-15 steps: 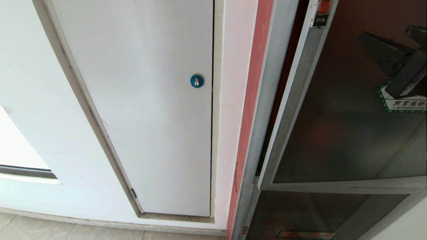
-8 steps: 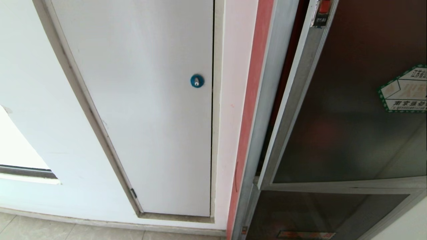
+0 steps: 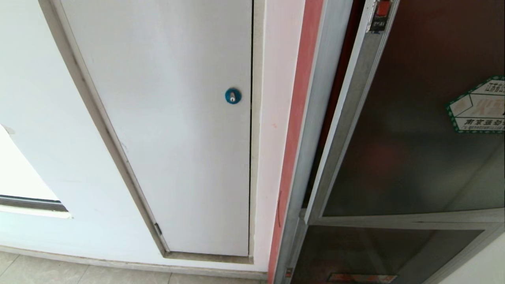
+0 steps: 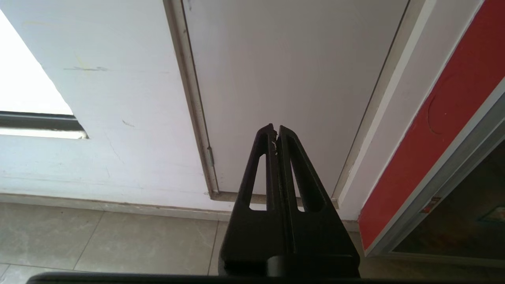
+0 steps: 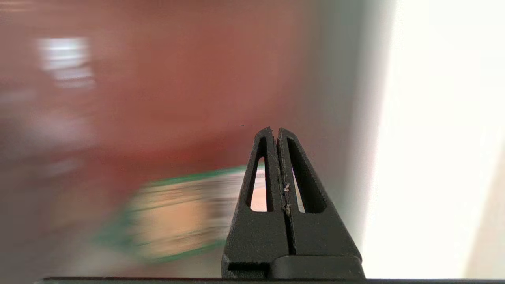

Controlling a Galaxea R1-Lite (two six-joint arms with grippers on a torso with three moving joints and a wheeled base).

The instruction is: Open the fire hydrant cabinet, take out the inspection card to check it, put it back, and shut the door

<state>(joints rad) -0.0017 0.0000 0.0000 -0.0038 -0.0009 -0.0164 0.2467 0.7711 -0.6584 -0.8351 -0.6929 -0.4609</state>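
Note:
The fire hydrant cabinet (image 3: 315,130) fills the right of the head view, a silver frame with a dark red slit beside the door's edge. The door (image 3: 402,150) is dark tinted glass carrying a green-edged white sticker (image 3: 479,106). My right gripper (image 5: 276,130) is outside the head view; its wrist view shows it shut and empty, pointing at the door's glass (image 5: 158,98) just past the blurred sticker (image 5: 173,221). Also shut and empty, my left gripper (image 4: 275,128) is parked low, facing the white panel (image 4: 284,71). The inspection card is out of view.
A white panel (image 3: 169,118) with a blue round lock (image 3: 232,96) stands left of the cabinet, with a red strip (image 3: 294,130) between them. A smaller glass door (image 3: 375,252) sits below the main door. Tiled floor (image 3: 79,274) runs along the wall's foot.
A second ago my right gripper hung in front of the door's sticker at the head view's right edge. It has withdrawn out of that view. The door has not moved.

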